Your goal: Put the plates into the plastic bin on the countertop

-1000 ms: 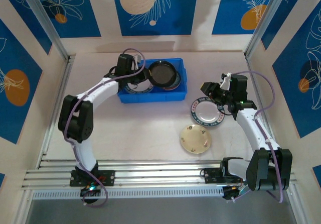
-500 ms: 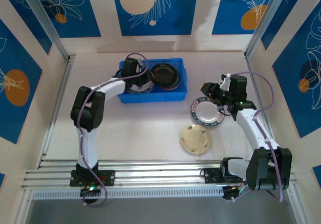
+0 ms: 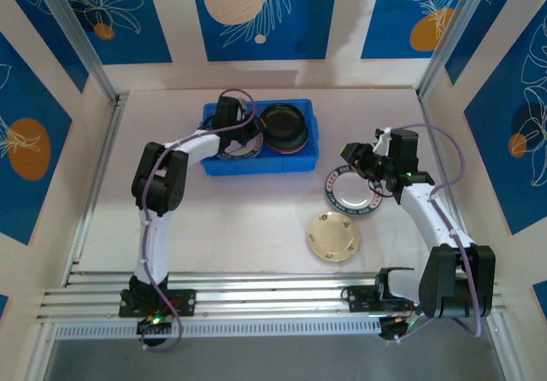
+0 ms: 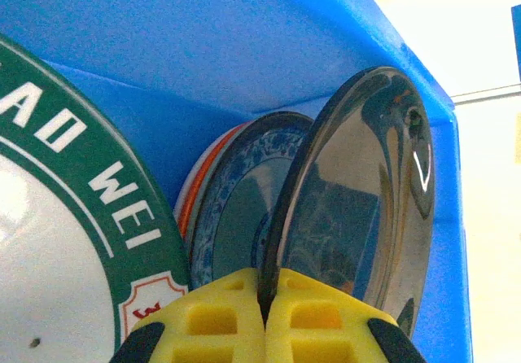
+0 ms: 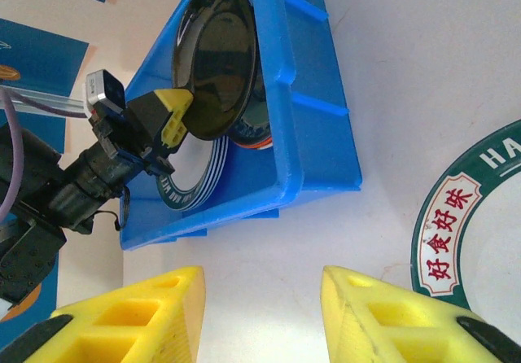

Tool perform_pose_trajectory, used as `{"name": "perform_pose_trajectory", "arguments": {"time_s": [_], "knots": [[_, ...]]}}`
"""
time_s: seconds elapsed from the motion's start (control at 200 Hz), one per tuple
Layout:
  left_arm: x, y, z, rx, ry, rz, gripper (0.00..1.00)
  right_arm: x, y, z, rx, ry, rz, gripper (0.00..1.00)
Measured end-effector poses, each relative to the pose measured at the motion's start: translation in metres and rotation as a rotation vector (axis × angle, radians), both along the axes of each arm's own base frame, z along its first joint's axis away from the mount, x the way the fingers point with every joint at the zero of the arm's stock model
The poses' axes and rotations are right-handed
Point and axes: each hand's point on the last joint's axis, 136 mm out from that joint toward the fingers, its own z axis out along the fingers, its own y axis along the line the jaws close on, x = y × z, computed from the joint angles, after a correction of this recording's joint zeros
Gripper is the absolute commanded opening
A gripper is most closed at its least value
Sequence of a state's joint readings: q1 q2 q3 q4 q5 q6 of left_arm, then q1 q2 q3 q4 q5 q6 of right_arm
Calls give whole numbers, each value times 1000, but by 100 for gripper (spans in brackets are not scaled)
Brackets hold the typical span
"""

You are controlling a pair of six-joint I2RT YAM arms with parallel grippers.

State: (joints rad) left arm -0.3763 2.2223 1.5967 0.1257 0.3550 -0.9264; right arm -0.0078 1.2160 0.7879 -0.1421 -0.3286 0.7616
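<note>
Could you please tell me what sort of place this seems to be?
Probably a robot test cell staged as a kitchen counter, not a real kitchen: metal rails frame the off-white countertop, printed blue panels wall it in, and plates sit by a blue bin.

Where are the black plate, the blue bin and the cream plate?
black plate (image 4: 366, 192), left wrist view, glossy face.
blue bin (image 3: 256, 166), top view, front wall.
cream plate (image 3: 333, 236), top view, centre.
</note>
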Motion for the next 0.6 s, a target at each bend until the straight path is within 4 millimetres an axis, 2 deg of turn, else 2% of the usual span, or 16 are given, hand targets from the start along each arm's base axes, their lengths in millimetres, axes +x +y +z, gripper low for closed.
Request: {"name": "perform_pose_trajectory", "arguments": {"time_s": [0.515, 0.6], "knots": [[1, -14, -15, 81, 63, -30, 0, 1, 0, -6, 0, 18, 0, 43], [0, -13, -17, 109, 72, -32, 13, 2, 0, -9, 0, 29, 0, 43]]}}
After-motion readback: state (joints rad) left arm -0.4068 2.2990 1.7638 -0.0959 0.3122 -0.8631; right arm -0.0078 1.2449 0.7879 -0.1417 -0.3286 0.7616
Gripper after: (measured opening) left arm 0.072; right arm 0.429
